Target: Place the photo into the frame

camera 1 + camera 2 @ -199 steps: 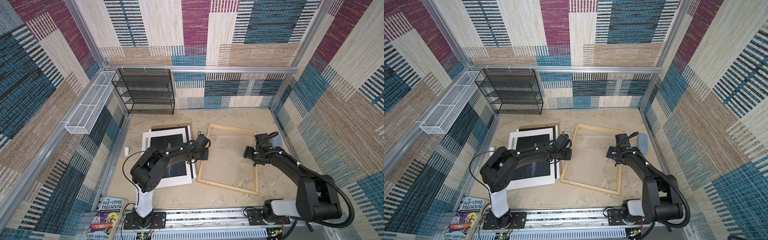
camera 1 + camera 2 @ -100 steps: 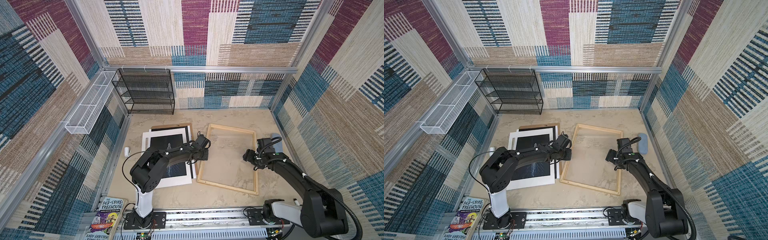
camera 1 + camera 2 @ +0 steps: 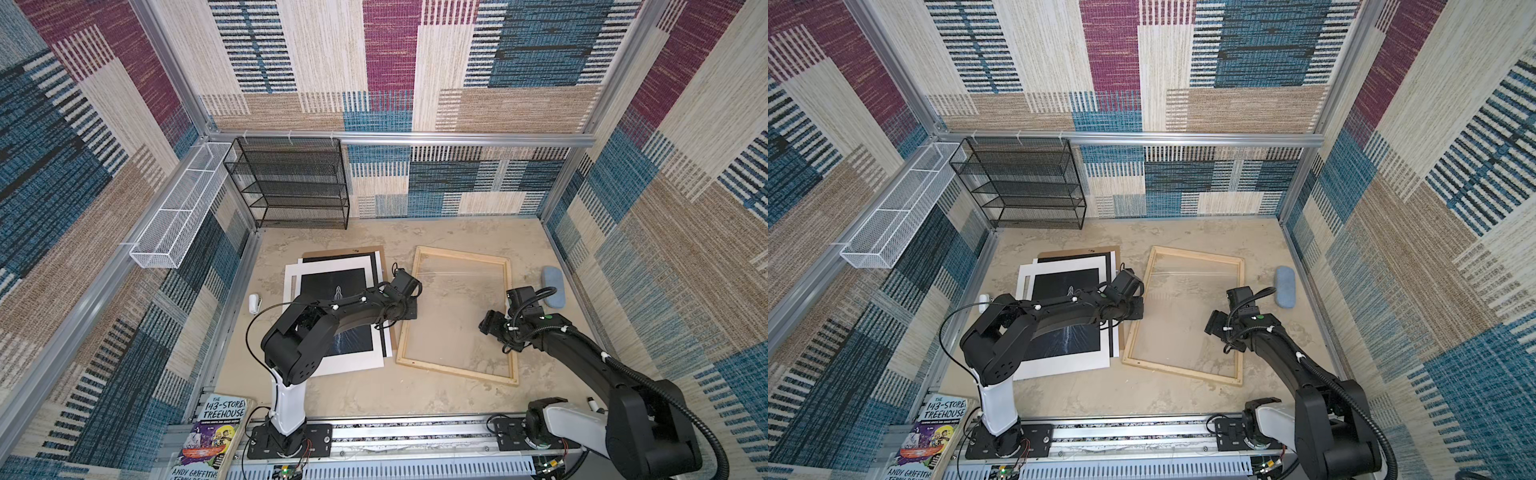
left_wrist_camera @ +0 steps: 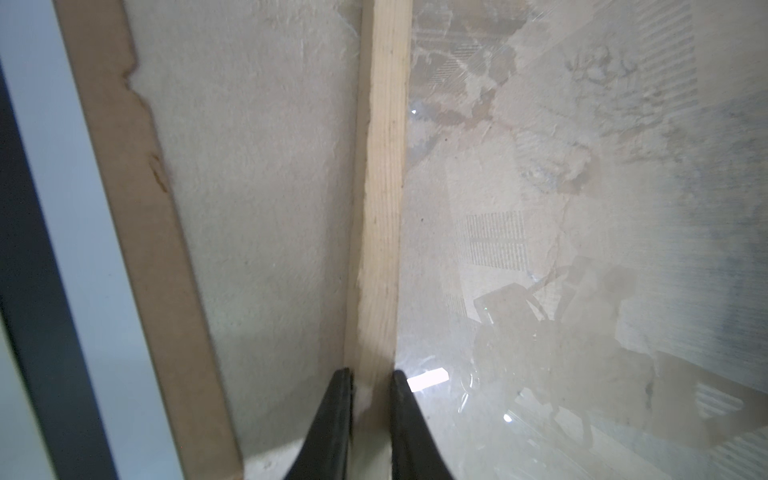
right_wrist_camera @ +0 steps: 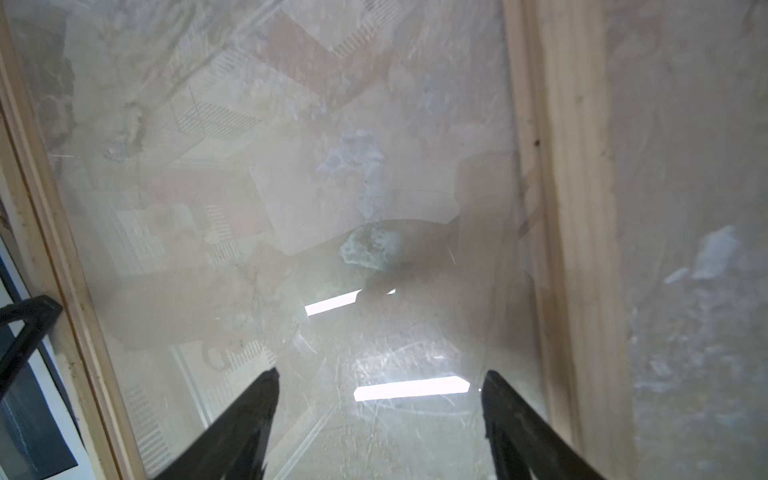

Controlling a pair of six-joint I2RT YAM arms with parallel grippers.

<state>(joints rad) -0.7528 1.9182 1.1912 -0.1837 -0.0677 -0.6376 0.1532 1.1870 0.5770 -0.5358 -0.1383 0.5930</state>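
Our left gripper [image 4: 371, 399] pinches the frame [image 3: 461, 253] by its left rail; our right gripper [image 5: 381, 376] hangs wide open over the frame, near its right rail. We see the photo [image 3: 320, 280] lying flat just left of the frame.

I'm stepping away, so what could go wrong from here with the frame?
The left gripper is clamped on only one thin rail of the frame; moved from there it may twist or slip. The right gripper hangs open over the pane and could press on it if lowered. The photo lies close beside that rail and could get shoved.
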